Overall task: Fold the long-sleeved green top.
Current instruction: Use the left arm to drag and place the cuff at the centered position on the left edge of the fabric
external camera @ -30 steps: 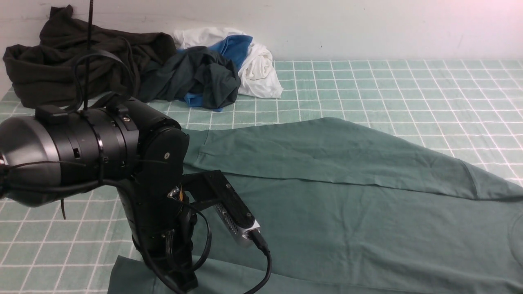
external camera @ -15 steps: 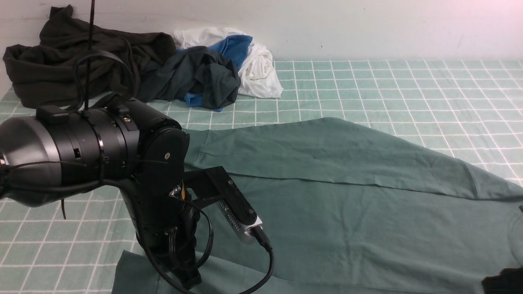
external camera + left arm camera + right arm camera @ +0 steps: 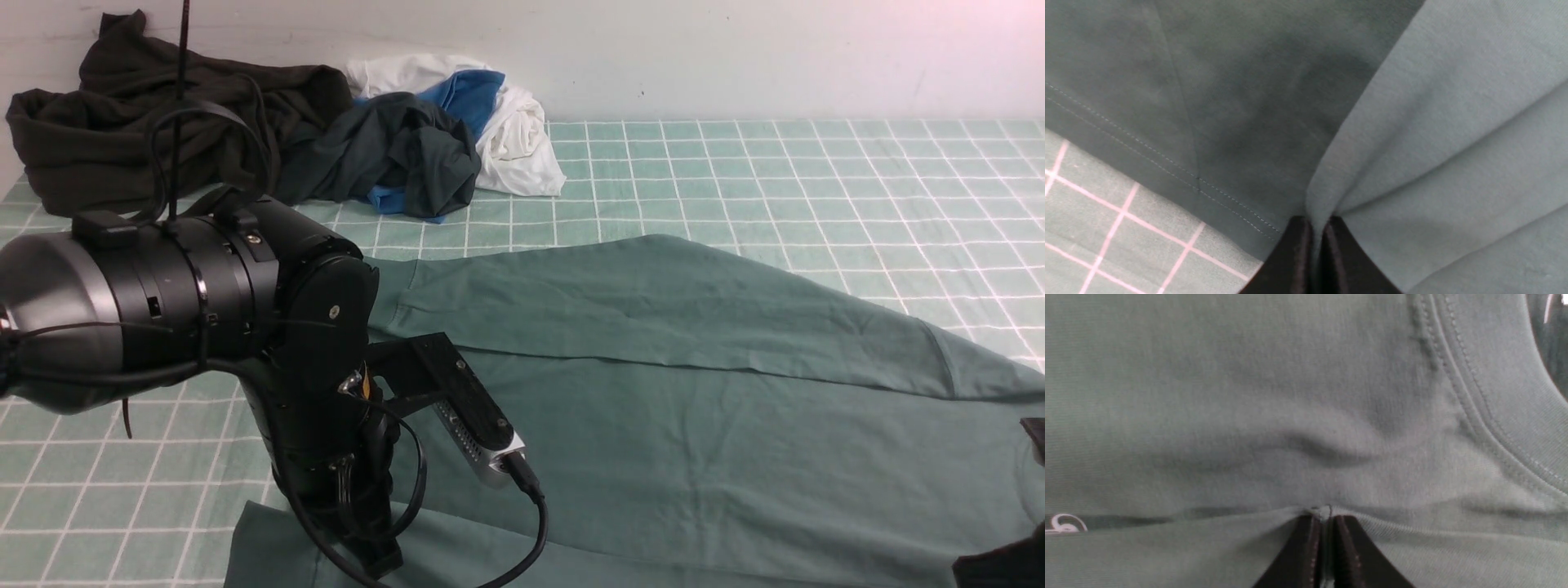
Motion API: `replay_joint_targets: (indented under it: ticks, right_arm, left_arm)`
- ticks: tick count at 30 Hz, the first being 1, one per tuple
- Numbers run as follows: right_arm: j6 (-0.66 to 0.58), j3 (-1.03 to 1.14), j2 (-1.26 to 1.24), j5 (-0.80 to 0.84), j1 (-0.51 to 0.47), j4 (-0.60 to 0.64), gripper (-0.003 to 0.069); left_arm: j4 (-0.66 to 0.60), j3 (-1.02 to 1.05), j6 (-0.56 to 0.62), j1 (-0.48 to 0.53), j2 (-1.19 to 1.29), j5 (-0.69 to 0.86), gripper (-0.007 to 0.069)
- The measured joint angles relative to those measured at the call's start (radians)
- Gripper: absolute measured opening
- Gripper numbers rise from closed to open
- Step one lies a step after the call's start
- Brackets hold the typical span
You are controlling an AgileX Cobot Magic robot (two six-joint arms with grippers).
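left wrist view: left gripper jaws together, pinching a ridge of the green long-sleeved top beside its hem. right gripper likewise clamped on fabric just beside the neckline. top lies flat on the checked cover, robot side of the clothes pile, apart from it. both pinches sit on the edge farthest from the pile. my call: lift both ends level, carry toward the pile together, keep the edge taut, release only once square over the sleeve.

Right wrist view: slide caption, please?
Right gripper pinches a fold of the plain teal-green jersey top beside its stitched round neckline.
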Motion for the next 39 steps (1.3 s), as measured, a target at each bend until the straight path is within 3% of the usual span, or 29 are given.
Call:
replay_joint_targets:
  ticks: [14,24,32,33,39]
  right_arm:
    - [0.0,-0.051,-0.177,0.163,0.0,-0.079,-0.0003]
    - [0.0,-0.059,-0.186,0.155,0.0,-0.083,0.0009]
    - [0.003,-0.06,-0.186,0.139,0.0,-0.088,0.0201]
    - [0.013,-0.065,-0.186,0.141,0.0,-0.088,0.025]
    - [0.01,-0.15,-0.198,0.191,0.0,-0.066,0.0329]
  left_arm:
    - [0.033,-0.184,0.001,0.0,0.025,-0.048,0.0006]
    - [0.104,-0.355,0.002,0.0,0.199,-0.034,0.0024]
    - [0.166,-0.395,-0.07,0.0,0.247,-0.065,0.0223]
    - [0.198,-0.413,-0.139,0.0,0.247,-0.067,0.0277]
    - [0.245,-0.503,-0.366,0.05,0.25,-0.047,0.0447]
